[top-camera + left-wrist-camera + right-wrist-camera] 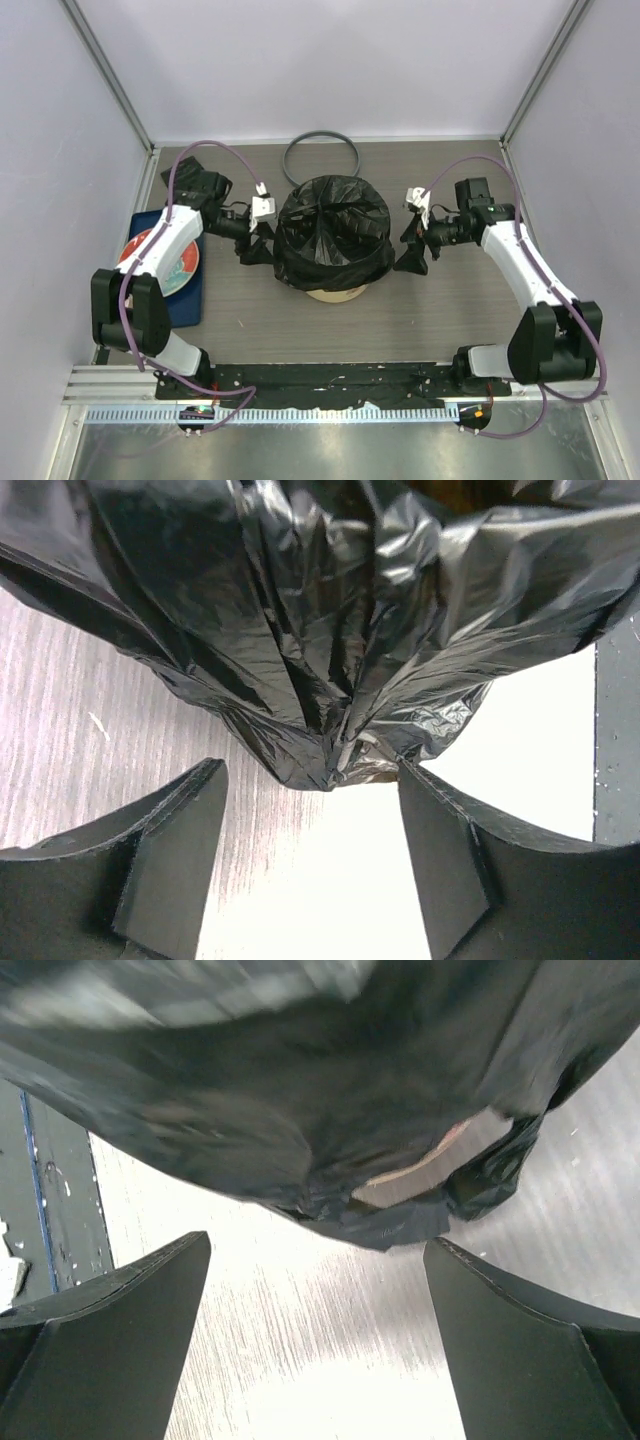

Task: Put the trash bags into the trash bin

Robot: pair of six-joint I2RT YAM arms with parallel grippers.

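At bench (420, 320) centre, top view: trash bag (333, 235) drapes over the trash bin (336, 294); left hand (253, 250) and right hand (411, 258) flank it.
Left wrist: fingers (180, 850) stand apart, gathered film just beyond, ungripped.
Right wrist: fingers (130, 1330) wide, holding nothing; bag hem beyond, cream bin showing under it.

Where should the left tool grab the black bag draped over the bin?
Probably the pleated bunch at the lower left edge of the bag, where the folds gather into a narrow tail. Come in level from the left: the left tool stands open with that tail just ahead of its gap. Higher up, the film spreads over the bin, with little to pinch.
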